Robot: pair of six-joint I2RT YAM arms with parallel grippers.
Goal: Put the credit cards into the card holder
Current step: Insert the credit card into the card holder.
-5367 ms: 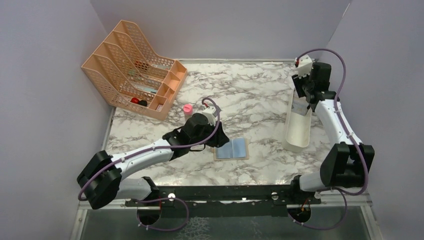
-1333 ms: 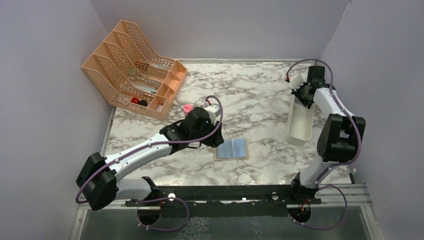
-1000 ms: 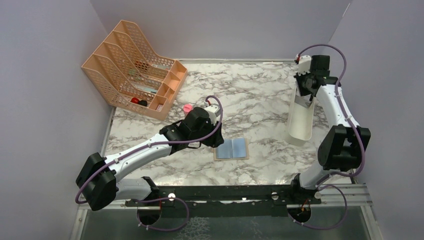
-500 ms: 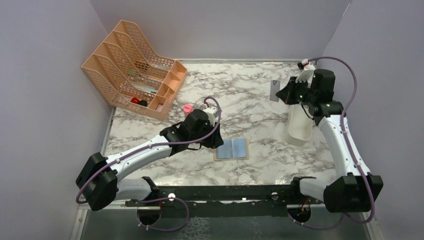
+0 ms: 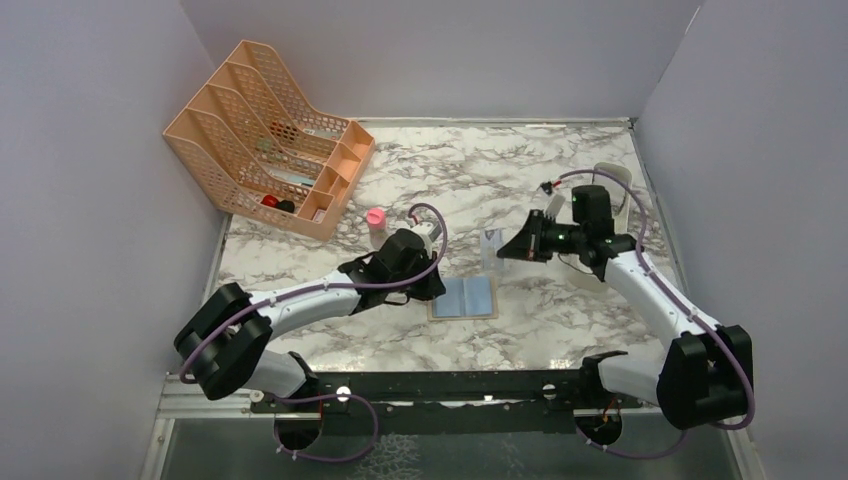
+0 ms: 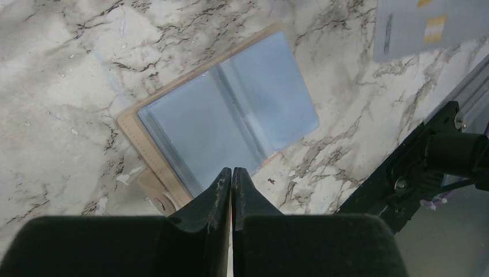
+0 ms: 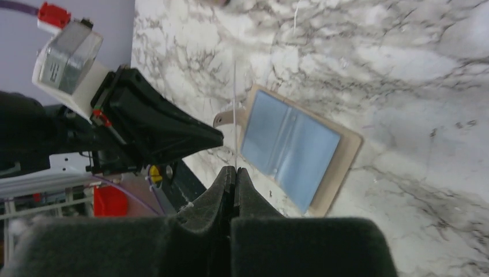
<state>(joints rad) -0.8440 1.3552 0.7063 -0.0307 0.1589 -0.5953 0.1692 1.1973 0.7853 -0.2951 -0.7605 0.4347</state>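
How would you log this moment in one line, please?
left gripper shut, tips at edge of open card holder | right gripper shut on credit card, held apart from holder | card not yet inserted

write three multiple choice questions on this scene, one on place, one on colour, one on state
1. Where is the card holder? A in a drawer B flat on the table C on the floor
2. Its inside is: A light blue B red C green
3. The right gripper has its jaws: A wide open B shut on a credit card C shut on a pen
Answers: B, it lies open on the marble; A, the pockets show blue; B, the card is pinched edge-on in the right wrist view.
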